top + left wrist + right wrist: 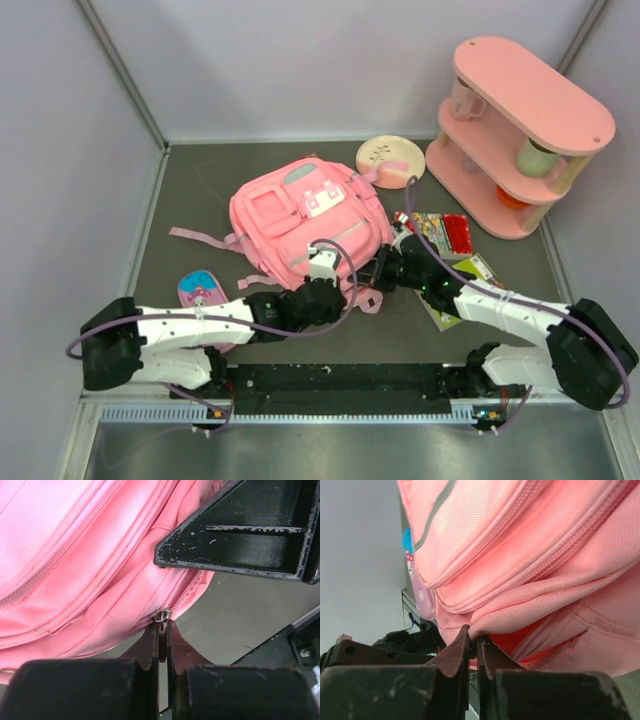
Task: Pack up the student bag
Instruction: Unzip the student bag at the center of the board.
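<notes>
Starting stage only: your left gripper clamps the zipper pull, right gripper pinches backpack fabric, booklets unpacked.

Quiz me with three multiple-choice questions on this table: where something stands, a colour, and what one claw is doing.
1. Where is the pink shelf? A. far right B. near left C. near middle
2. The student bag is: A. blue B. pink C. green
3. The left gripper is: A. wide open B. holding a plate C. shut on the zipper pull
Answers: A, the top view shows it in the far right corner; B, its fabric is pink in every view; C, the left wrist view shows it pinched on the metal pull.
</notes>
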Controlling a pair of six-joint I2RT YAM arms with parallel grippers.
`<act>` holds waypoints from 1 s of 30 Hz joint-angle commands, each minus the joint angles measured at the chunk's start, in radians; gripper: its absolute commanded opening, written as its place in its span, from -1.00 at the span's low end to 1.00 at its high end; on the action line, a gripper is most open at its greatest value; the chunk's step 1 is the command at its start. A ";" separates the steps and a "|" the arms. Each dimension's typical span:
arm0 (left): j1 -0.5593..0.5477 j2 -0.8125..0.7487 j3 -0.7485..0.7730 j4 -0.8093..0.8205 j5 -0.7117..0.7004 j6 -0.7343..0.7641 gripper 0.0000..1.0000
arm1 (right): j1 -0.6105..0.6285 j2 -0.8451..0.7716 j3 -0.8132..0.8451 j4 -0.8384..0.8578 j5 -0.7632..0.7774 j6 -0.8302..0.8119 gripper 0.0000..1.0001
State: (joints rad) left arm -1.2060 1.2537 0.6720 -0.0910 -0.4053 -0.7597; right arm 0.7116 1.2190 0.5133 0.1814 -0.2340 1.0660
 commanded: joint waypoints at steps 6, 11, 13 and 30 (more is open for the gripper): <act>0.003 -0.230 -0.086 -0.070 -0.131 -0.010 -1.00 | -0.012 -0.099 0.186 -0.071 0.176 -0.184 -1.00; 0.019 -0.293 -0.135 -0.144 -0.170 -0.069 -1.00 | -0.018 -0.121 0.206 -0.080 0.177 -0.195 -1.00; 0.025 -0.309 -0.144 -0.159 -0.171 -0.076 -1.00 | -0.021 -0.127 0.208 -0.086 0.179 -0.201 -1.00; 0.172 -0.355 -0.180 -0.271 -0.153 -0.121 -1.00 | -0.050 -0.194 0.191 -0.114 0.124 -0.205 -1.00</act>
State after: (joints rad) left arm -1.1049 0.9241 0.5022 -0.2379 -0.4896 -0.8398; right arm 0.7025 1.0927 0.6567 0.0193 -0.1585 0.8932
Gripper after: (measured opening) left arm 0.044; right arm 0.022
